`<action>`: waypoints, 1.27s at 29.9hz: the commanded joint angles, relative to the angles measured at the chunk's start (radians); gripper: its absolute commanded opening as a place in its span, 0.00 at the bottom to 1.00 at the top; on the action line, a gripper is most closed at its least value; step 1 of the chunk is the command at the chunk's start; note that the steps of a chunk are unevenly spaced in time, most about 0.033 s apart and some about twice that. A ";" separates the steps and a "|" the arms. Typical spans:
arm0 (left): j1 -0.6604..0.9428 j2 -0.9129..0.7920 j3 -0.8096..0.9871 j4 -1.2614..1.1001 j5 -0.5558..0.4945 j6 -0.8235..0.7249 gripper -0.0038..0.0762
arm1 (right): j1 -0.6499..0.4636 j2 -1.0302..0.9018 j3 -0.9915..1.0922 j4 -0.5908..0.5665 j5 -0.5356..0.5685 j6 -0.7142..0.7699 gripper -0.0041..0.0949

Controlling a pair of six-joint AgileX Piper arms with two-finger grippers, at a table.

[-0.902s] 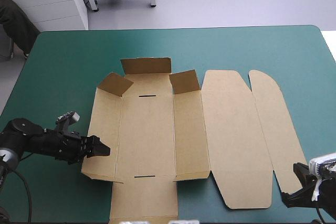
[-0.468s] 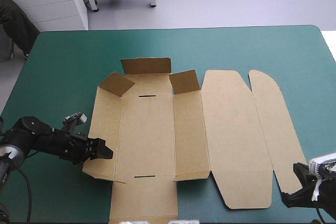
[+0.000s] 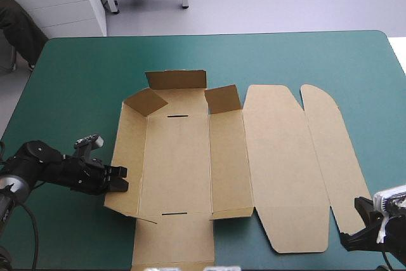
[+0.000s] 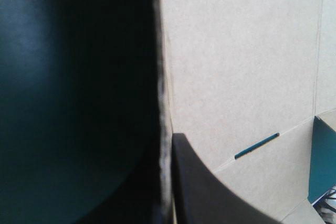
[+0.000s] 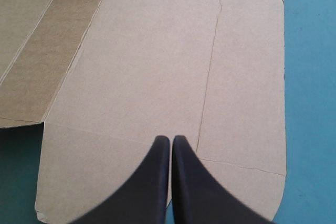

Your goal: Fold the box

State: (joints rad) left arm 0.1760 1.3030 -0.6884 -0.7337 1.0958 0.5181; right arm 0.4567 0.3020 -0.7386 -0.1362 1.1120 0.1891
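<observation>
On the teal-green cover (image 3: 76, 80), the black left gripper (image 3: 122, 179) pinches the left wall (image 3: 127, 150) of the brown cardboard box (image 3: 177, 157); best swing it upright along the crease. Right gripper (image 5: 171, 139) closed, empty.

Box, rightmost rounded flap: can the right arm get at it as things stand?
Probably yes. The flap lies flat and bare, and the right tool, shut, sits by its near end with nothing between. The left tool is away, gripping the left wall of the box.
</observation>
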 commanded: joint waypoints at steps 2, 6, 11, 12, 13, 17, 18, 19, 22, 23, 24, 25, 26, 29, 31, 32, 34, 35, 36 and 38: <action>-0.005 -0.016 -0.033 -0.029 -0.043 -0.002 0.04 | -0.005 0.011 -0.022 -0.014 -0.051 -0.001 0.04; -0.005 0.004 -0.112 -0.018 -0.024 -0.002 0.04 | -0.005 0.011 -0.022 -0.014 -0.043 -0.001 0.04; -0.015 0.089 -0.325 0.100 0.135 -0.035 0.04 | -0.005 0.011 -0.022 -0.010 -0.035 -0.001 0.04; -0.026 0.110 -0.376 0.135 0.153 -0.052 0.04 | -0.005 0.011 -0.022 -0.010 -0.034 -0.001 0.04; -0.043 0.127 -0.417 0.172 0.163 -0.068 0.04 | -0.005 0.011 -0.022 -0.010 -0.032 -0.001 0.04; -0.134 0.206 -0.607 0.340 0.190 -0.105 0.04 | -0.005 0.011 -0.022 -0.005 -0.030 -0.001 0.04; -0.163 0.226 -0.652 0.389 0.189 -0.113 0.04 | -0.005 0.011 -0.022 -0.003 -0.030 -0.001 0.04; -0.187 0.242 -0.695 0.428 0.189 -0.118 0.04 | -0.005 0.011 -0.022 -0.003 -0.029 -0.001 0.04; -0.274 0.303 -0.805 0.557 0.189 -0.118 0.04 | -0.005 0.011 -0.022 0.005 -0.029 -0.001 0.04; -0.300 0.326 -0.848 0.595 0.189 -0.118 0.04 | -0.005 0.011 -0.022 0.014 -0.028 -0.001 0.04; -0.326 0.341 -0.873 0.627 0.187 -0.118 0.04 | -0.005 0.011 -0.022 0.021 -0.028 -0.001 0.04; -0.347 0.355 -0.898 0.648 0.184 -0.118 0.04 | -0.005 0.011 -0.022 0.029 -0.028 -0.001 0.04; -0.376 0.374 -0.932 0.674 0.182 -0.118 0.04 | -0.005 0.011 -0.022 0.036 -0.028 -0.001 0.04; -0.443 0.410 -0.997 0.743 0.175 -0.115 0.04 | -0.005 0.011 -0.022 0.038 -0.028 -0.001 0.04; -0.496 0.430 -1.029 0.816 0.170 -0.090 0.04 | -0.005 0.011 -0.022 0.038 -0.028 -0.001 0.04; -0.519 0.434 -1.035 0.855 0.165 -0.063 0.04 | -0.005 0.011 -0.022 0.038 -0.028 -0.001 0.04; -0.576 0.440 -1.035 0.939 0.147 -0.013 0.04 | -0.005 0.011 -0.022 0.038 -0.028 -0.001 0.04; -0.605 0.440 -1.035 0.972 0.134 -0.007 0.04 | -0.005 0.011 -0.022 0.038 -0.028 -0.001 0.04; -0.631 0.440 -1.035 1.004 0.109 -0.007 0.04 | -0.005 0.011 -0.022 0.038 -0.028 -0.001 0.04; -0.680 0.440 -1.035 1.033 0.075 0.008 0.04 | -0.005 0.011 -0.022 0.038 -0.025 -0.001 0.04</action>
State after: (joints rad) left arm -0.4404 1.7906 -1.6883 0.2272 1.2117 0.4803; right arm 0.4567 0.3020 -0.7386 -0.0892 1.1382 0.1891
